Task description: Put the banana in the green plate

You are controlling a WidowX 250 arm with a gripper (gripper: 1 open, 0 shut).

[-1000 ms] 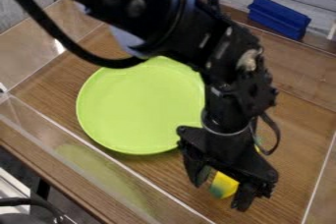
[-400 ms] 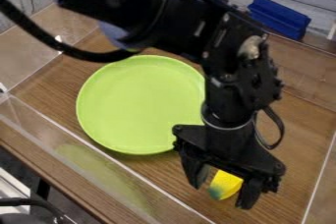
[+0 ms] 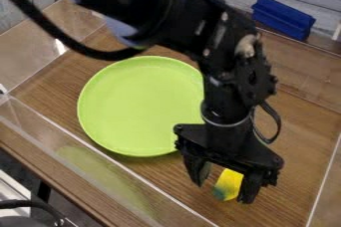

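Observation:
The banana (image 3: 229, 183) is a small yellow piece lying on the wooden table near the front right, mostly hidden by the gripper. My gripper (image 3: 229, 179) points straight down over it, its black fingers (image 3: 197, 167) open and standing on either side of the banana. Whether they touch it I cannot tell. The green plate (image 3: 134, 105), large, round and lime-coloured, lies flat on the table to the left of the gripper, its near right rim just beside the fingers. Nothing rests on the part of the plate that shows.
A clear plastic wall (image 3: 40, 146) runs along the table's left and front edges. A blue box (image 3: 282, 17) stands at the back right. The black arm (image 3: 160, 12) reaches in from the upper left, over the plate's far side.
The gripper has twisted a little about its vertical axis and edged slightly left over the banana. Its fingers stay open. Banana and plate have not moved.

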